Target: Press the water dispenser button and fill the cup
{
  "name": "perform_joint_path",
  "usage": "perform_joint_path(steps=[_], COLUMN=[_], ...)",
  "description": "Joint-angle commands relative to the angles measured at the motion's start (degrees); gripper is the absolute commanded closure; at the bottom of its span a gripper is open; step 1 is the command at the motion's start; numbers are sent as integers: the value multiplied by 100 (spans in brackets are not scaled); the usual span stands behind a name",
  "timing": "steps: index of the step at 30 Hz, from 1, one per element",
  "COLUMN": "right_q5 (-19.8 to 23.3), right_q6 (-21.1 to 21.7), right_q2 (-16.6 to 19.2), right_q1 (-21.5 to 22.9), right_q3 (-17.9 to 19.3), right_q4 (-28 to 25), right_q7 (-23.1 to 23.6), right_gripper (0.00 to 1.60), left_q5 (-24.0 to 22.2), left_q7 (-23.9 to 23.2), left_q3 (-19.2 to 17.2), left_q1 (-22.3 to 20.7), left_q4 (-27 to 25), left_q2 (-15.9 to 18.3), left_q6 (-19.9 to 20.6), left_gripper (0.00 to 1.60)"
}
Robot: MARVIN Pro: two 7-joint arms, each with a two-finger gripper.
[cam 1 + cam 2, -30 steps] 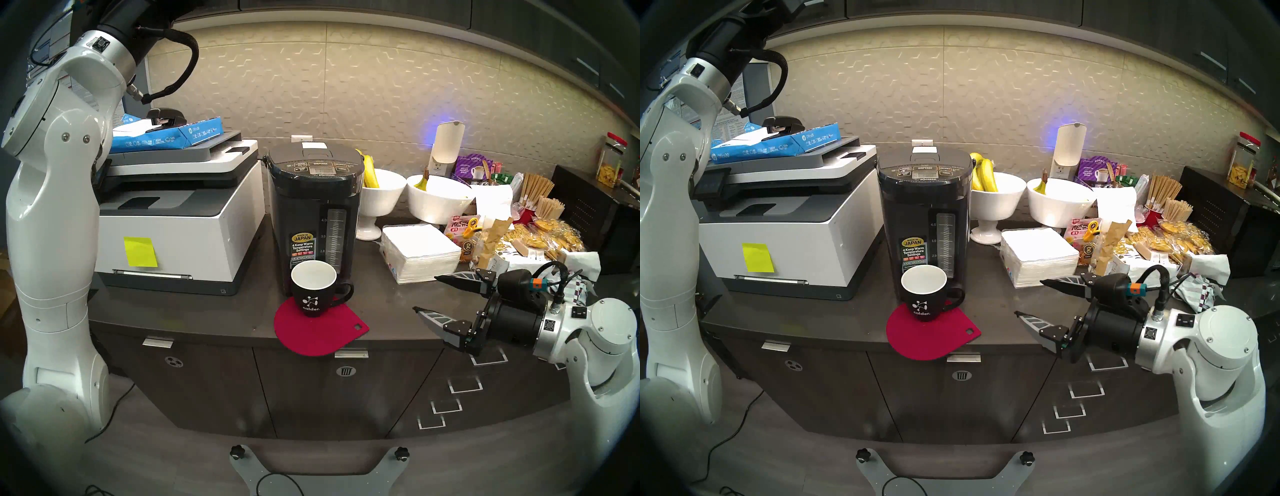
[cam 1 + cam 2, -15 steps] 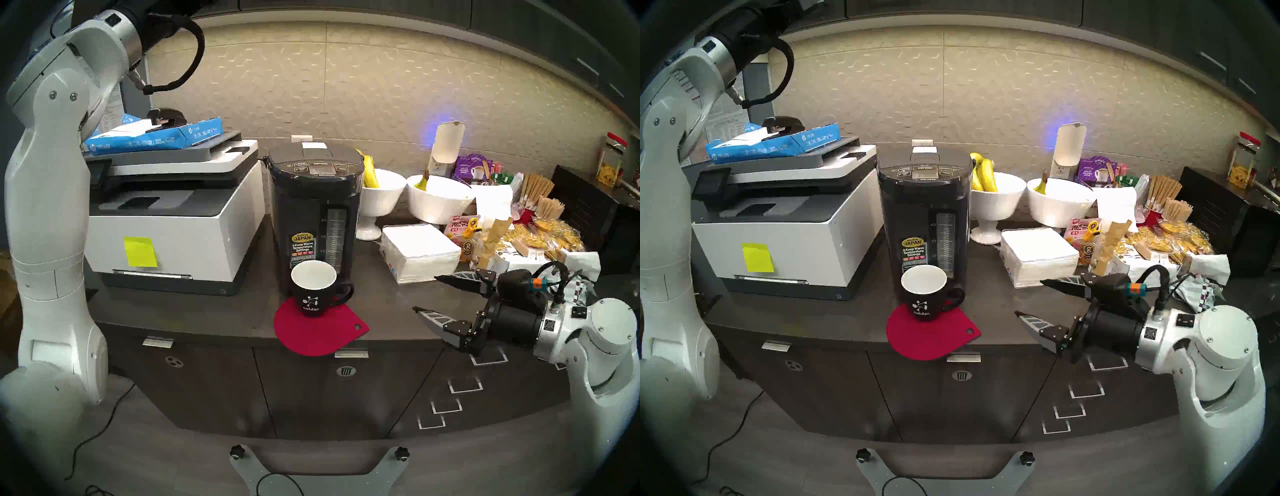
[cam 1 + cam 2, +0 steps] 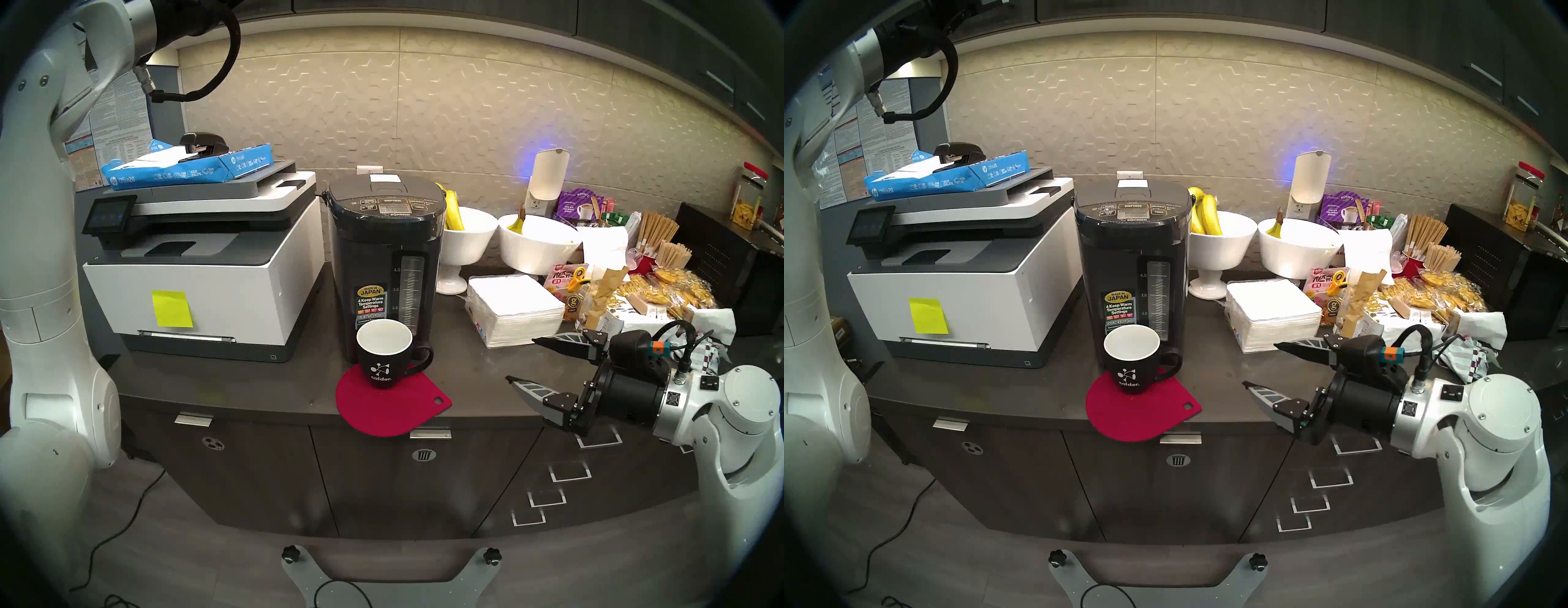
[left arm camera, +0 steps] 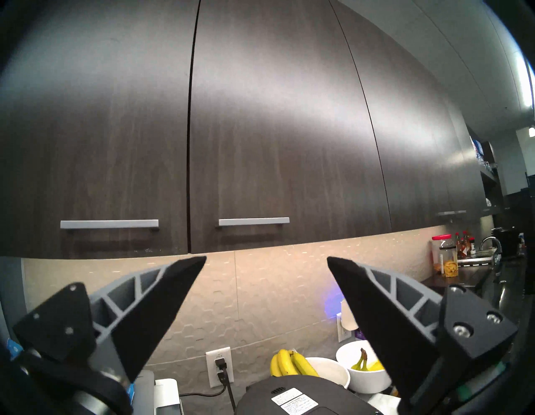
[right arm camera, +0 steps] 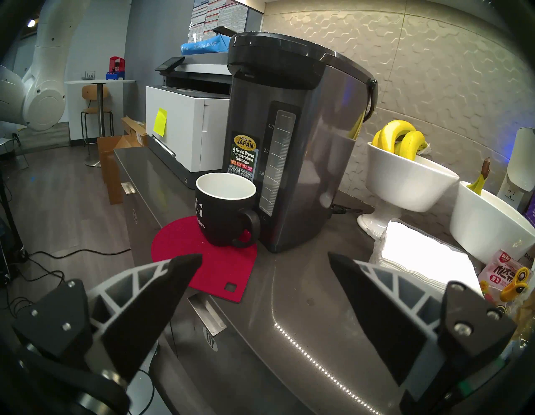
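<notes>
**Dark tabletop, crowded on the right**

The tabletop (image 3: 263, 382) is a dark grey slab over cabinet doors and drawers. At far left on it stands a white-and-grey printer (image 3: 212, 271). Just right of that is the dispenser (image 3: 384, 263), upright. In front of the dispenser lies a red mat (image 3: 390, 407), its near edge hanging over the tabletop's front; the cup (image 3: 384, 356) stands on the mat, not on the slab. Right of the dispenser, toward the wall, are two white bowls (image 3: 466, 242) holding bananas. Nearer lies a stack of napkins (image 3: 513, 308). The far right end is heaped with snack packets (image 3: 662, 293).
</notes>
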Motion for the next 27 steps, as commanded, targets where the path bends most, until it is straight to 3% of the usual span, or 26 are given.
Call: perform_joint_path(steps=[1,7,10,17,24,27], right_q5=[-7,-8,-7,-8,-8,-8], right_q6=[2,2,1,2,2,1], right_q2=[14,14,13,13,13,13], right_q1=[23,23,24,24,24,24], right_q3=[1,1,1,1,1,1], right_q4=[-78,-78,-77,-77,-77,-77], right_q7=[-8,-7,-6,-7,-6,-6], right_gripper=[0,0,0,0,0,0], left_q5=[-756,-1191,-1283,-1417,-1171,-1010], left_q7=[233,212,12,-495,-1294,-1604], left_q3=[-213,-358,-603,-777,-744,-704], left_q1=[77,251,501,605,732,758], left_q4=[-253,-340,-244,10,308,499], left_q2=[489,885,1150,1583,2050,2213], left_q6=[10,10,10,10,10,10], left_gripper=[0,4,4,9,17,28])
